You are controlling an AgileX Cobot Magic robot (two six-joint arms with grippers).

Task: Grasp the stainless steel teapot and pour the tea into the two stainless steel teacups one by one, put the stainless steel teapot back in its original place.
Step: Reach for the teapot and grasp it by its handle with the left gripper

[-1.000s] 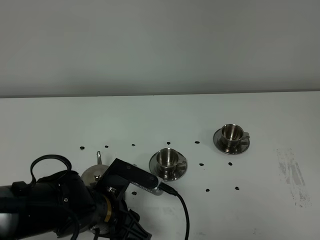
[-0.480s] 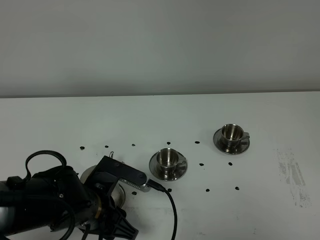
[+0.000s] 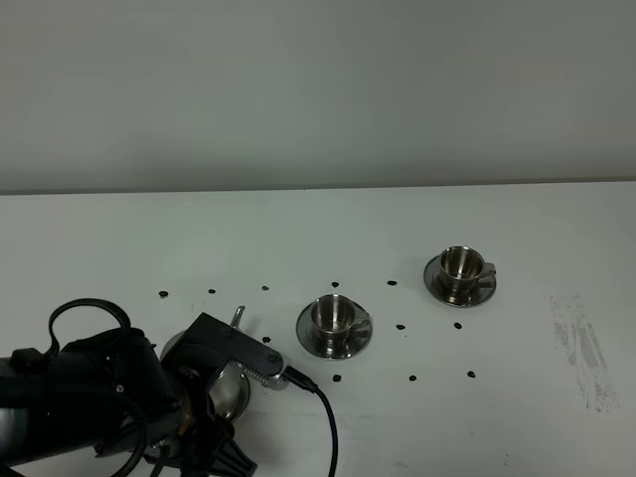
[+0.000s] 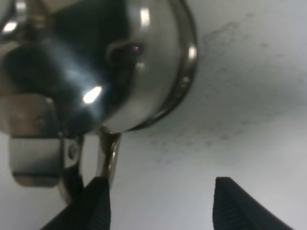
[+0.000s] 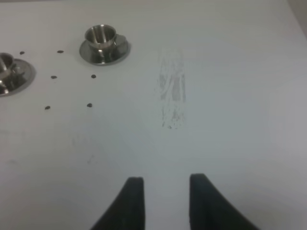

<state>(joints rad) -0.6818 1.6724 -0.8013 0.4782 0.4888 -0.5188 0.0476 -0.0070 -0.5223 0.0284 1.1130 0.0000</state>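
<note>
The stainless steel teapot (image 3: 227, 386) stands at the front left, mostly hidden under my left arm, with its thin spout (image 3: 237, 316) and part of its round body showing. In the left wrist view the teapot's round body (image 4: 96, 72) is seen from above. My left gripper (image 4: 160, 206) is open, and the loop handle (image 4: 108, 153) lies beside one finger. Two steel teacups on saucers stand apart: the near cup (image 3: 334, 316) and the far cup (image 3: 460, 263). My right gripper (image 5: 165, 201) is open and empty. No tea shows.
Small dark specks (image 3: 399, 328) dot the white table around the cups. A scuffed grey patch (image 3: 581, 348) marks the table at the right and also shows in the right wrist view (image 5: 171, 91). A black cable (image 3: 328, 427) trails from my left arm.
My left arm has drawn back toward the front left. The teapot's spout now shows further right than before. The cups have not moved.
</note>
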